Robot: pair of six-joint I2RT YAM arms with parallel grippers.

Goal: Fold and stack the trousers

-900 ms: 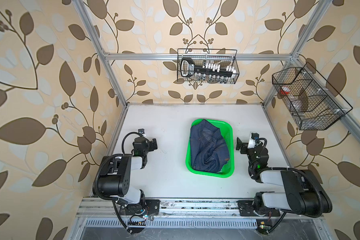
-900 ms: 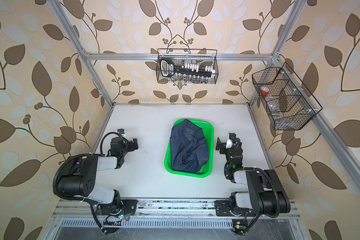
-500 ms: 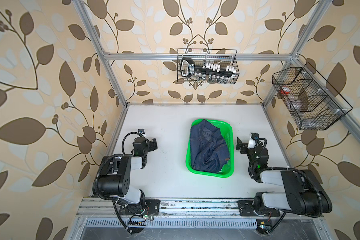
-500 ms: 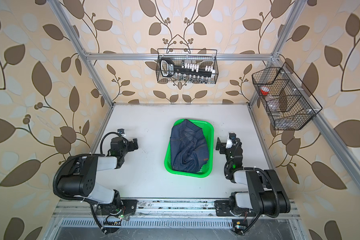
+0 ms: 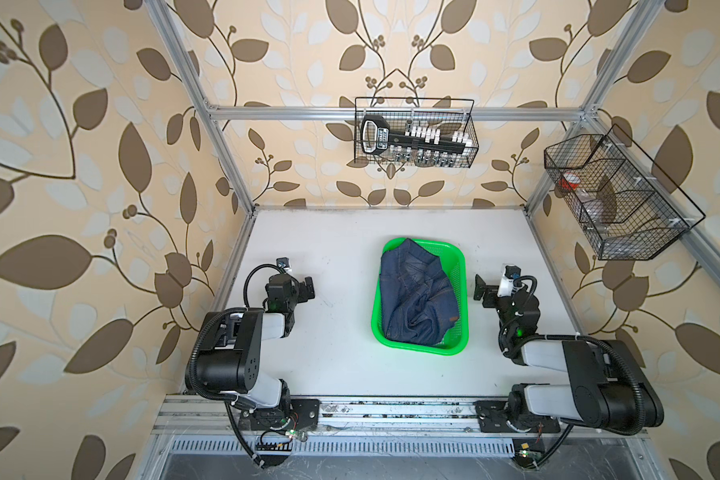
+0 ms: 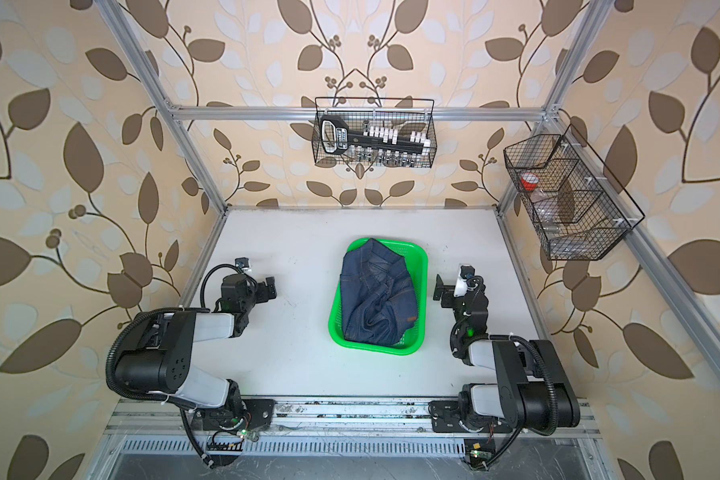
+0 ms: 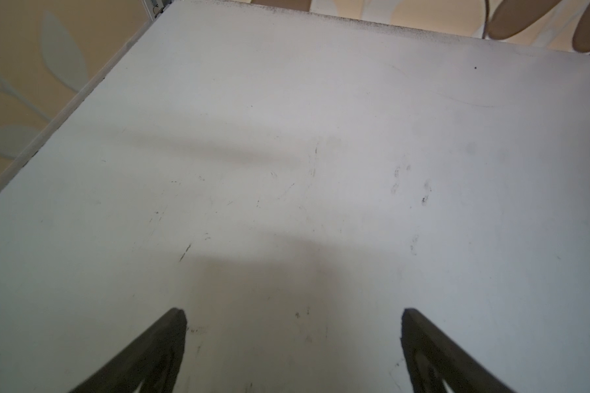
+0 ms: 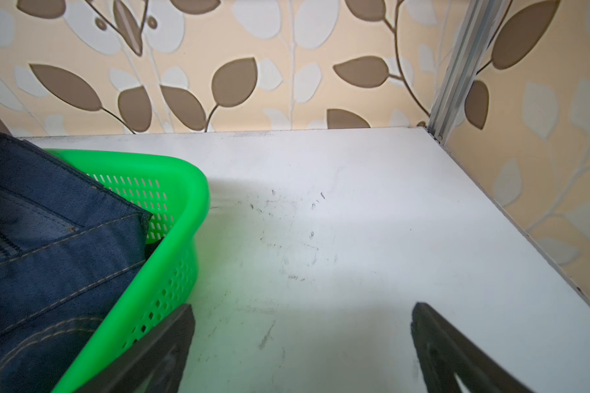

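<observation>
The trousers are dark navy jeans with tan stitching, crumpled in a bright green basket at the middle of the white table. My left gripper rests low at the table's left side, open and empty, well apart from the basket. My right gripper sits just right of the basket, open and empty, one finger close beside the basket wall.
A wire basket with a black tool hangs on the back wall. Another wire basket hangs on the right wall. Aluminium frame posts edge the table.
</observation>
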